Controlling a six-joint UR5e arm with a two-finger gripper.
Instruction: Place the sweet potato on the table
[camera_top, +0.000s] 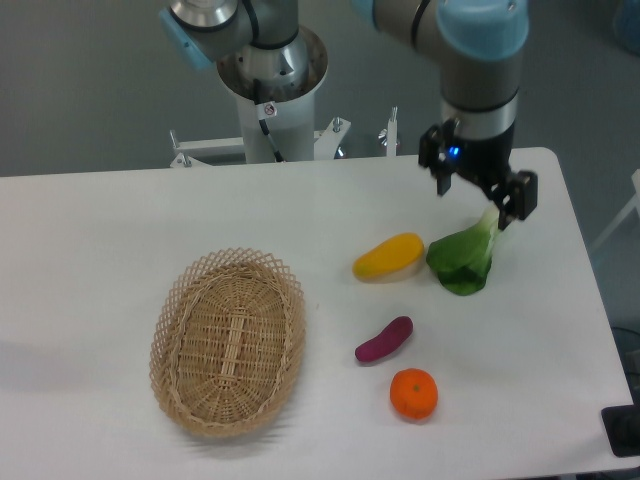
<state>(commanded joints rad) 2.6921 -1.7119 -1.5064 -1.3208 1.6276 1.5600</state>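
The sweet potato (384, 339) is a small magenta-purple tuber lying on the white table (90, 230), right of the basket and just above the orange fruit. My gripper (478, 194) hangs at the back right, well away from the sweet potato. Its jaws stand apart and hold nothing. It hovers just over the pale stem end of a green leafy vegetable (462, 264).
An oval woven wicker basket (228, 341) stands empty at the front left. A yellow oblong fruit (388, 256) lies beside the green vegetable. A round orange fruit (413, 393) sits near the front edge. The robot's base column (272, 90) stands behind the table.
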